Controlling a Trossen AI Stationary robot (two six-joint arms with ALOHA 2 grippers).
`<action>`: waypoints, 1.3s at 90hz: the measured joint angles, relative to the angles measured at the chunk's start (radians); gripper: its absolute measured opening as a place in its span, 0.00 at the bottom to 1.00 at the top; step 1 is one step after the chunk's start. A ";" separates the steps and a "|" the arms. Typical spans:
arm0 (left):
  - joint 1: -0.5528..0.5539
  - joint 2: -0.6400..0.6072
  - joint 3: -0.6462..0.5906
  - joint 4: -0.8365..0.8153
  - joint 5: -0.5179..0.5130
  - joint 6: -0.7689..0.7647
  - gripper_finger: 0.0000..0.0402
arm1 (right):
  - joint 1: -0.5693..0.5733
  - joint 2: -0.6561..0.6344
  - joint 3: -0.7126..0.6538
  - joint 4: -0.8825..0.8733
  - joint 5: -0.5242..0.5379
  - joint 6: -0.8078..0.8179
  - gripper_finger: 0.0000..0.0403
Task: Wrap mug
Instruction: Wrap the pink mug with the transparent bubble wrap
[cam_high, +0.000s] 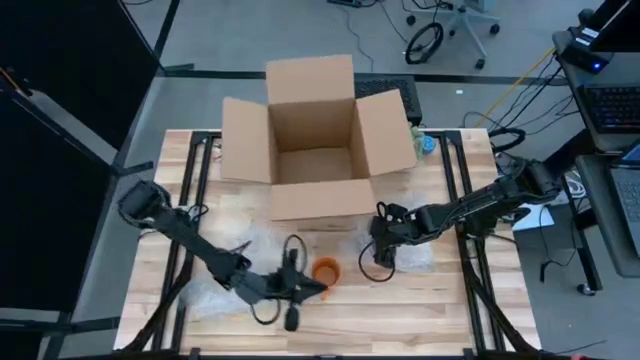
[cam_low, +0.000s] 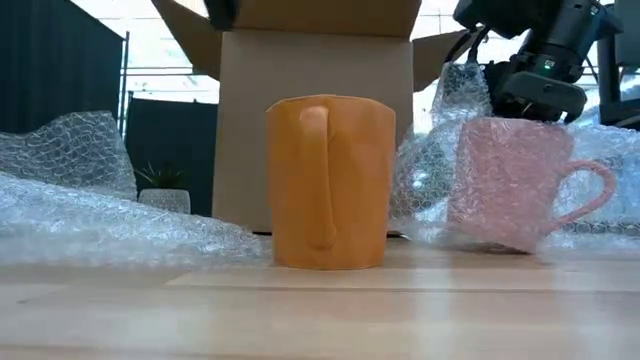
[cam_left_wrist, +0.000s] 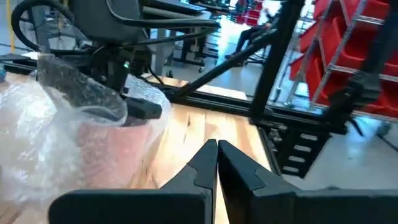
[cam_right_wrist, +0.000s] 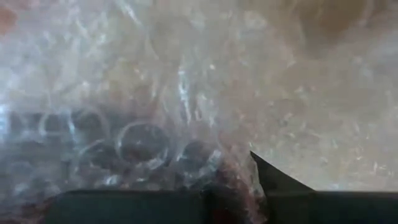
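Overhead, a wooden table (cam_high: 440, 310) holds an open cardboard box (cam_high: 315, 140) at its far side, flaps spread. Clear bubble wrap (cam_high: 250, 250) lies across the table in front of the box. An orange mug (cam_high: 326, 270) stands upright near the middle of the front area. The left gripper (cam_high: 318, 288) is held up above the table to the left of this mug, and its fingers look pressed together there. The right gripper (cam_high: 385, 245) reaches in from the right and rests over a bundle of wrap to the right of the orange mug. At table height, the orange mug (cam_low: 330, 182) stands in the centre with its handle facing the camera, and the box (cam_low: 315, 110) rises behind it. To its right stands a pink mug (cam_low: 510, 185), upright, partly covered in bubble wrap (cam_low: 440, 160), handle pointing right. The right gripper (cam_low: 535, 90) is directly above it, touching the wrap at the rim. From the left wrist, two dark fingers (cam_left_wrist: 205, 165) meet tip to tip, holding nothing, with the wrapped pink mug (cam_left_wrist: 106, 152) beyond. From the right wrist, bubble wrap (cam_right_wrist: 186, 93) fills nearly everything, and I cannot tell whether that gripper is open or closed.
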 joint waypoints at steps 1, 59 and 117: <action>0.004 0.006 0.006 0.001 0.000 0.001 0.00 | 0.000 0.000 0.000 0.000 0.000 0.000 0.04; 0.207 0.173 0.124 0.003 0.031 0.035 0.00 | 0.000 0.000 0.000 0.009 -0.003 -0.016 0.04; 0.324 0.349 0.302 -0.118 0.236 0.103 0.00 | 0.000 0.002 -0.001 0.037 -0.029 0.004 0.04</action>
